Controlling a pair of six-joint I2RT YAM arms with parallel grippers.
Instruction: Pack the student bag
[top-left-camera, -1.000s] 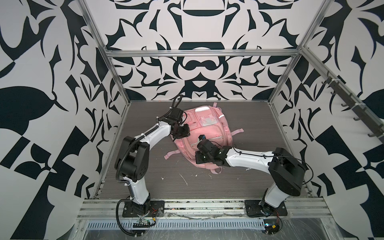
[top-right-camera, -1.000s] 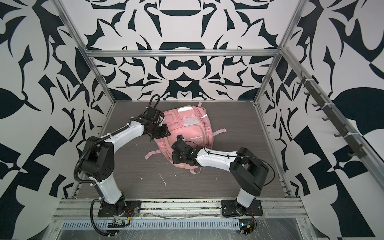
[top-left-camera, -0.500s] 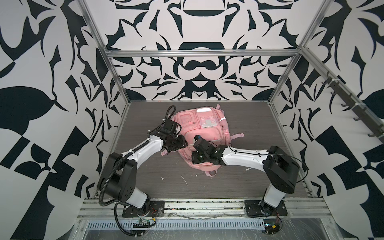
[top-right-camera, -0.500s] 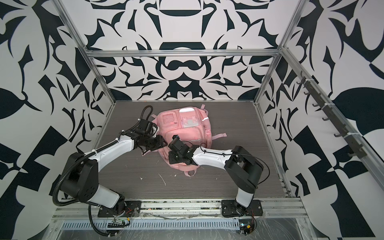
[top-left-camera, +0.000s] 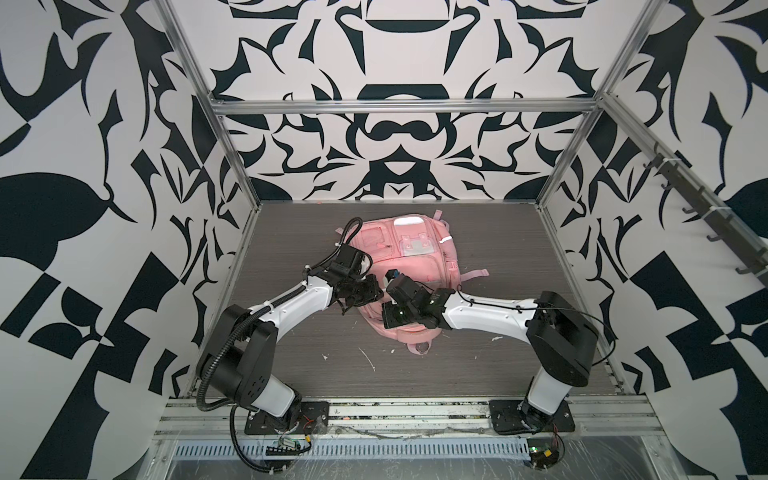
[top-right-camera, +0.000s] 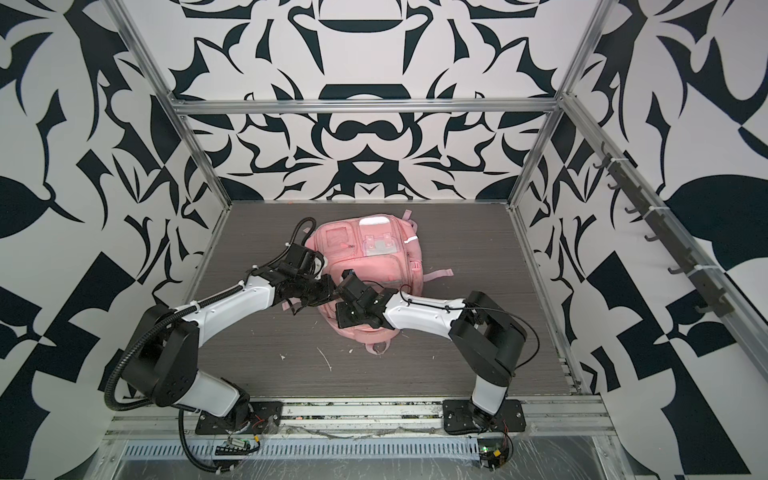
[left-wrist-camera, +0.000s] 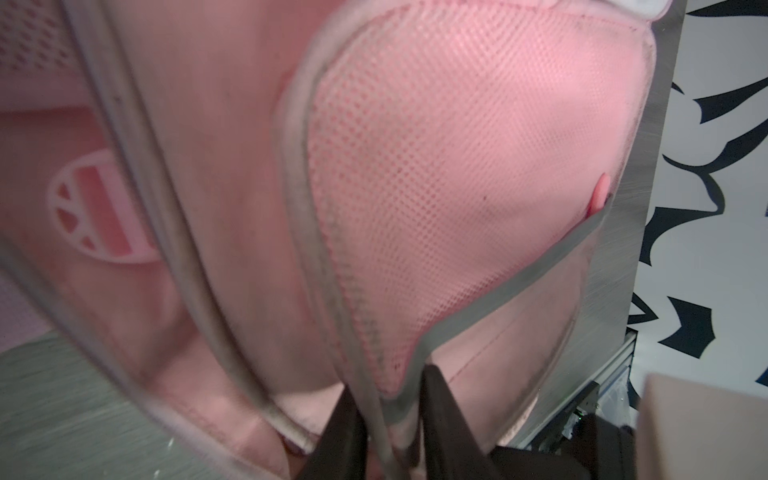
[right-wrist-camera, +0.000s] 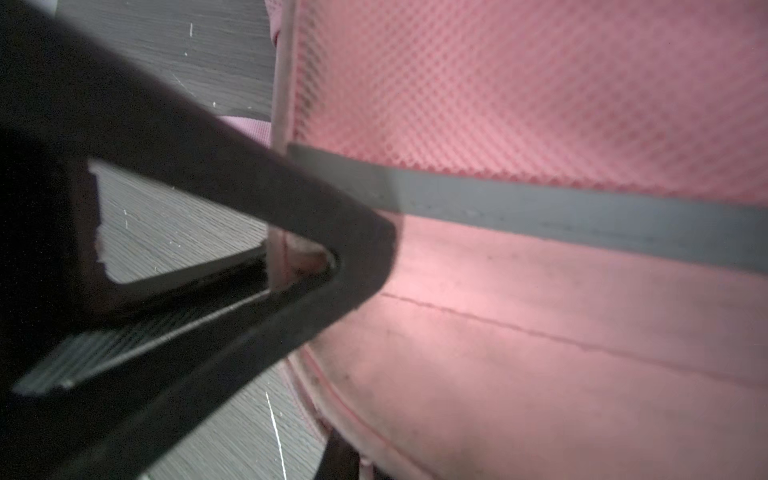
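The student bag is a soft pink backpack lying front side up in the middle of the grey table. My left gripper is at its near left edge. In the left wrist view its black fingers are shut on the grey piping below the mesh side pocket. My right gripper sits right beside it on the same edge. One dark finger shows against the pink fabric, jaws shut on that edge.
White scraps lie on the table in front of the bag. A pink strap trails to the bag's right and a loop hangs off its near end. Metal frame posts ring the table, and a hook rail runs along the right wall.
My left gripper came down along the bag's left side toward the front, opened wider, then closed on the edge. The right gripper and the bag shifted a little to the left.
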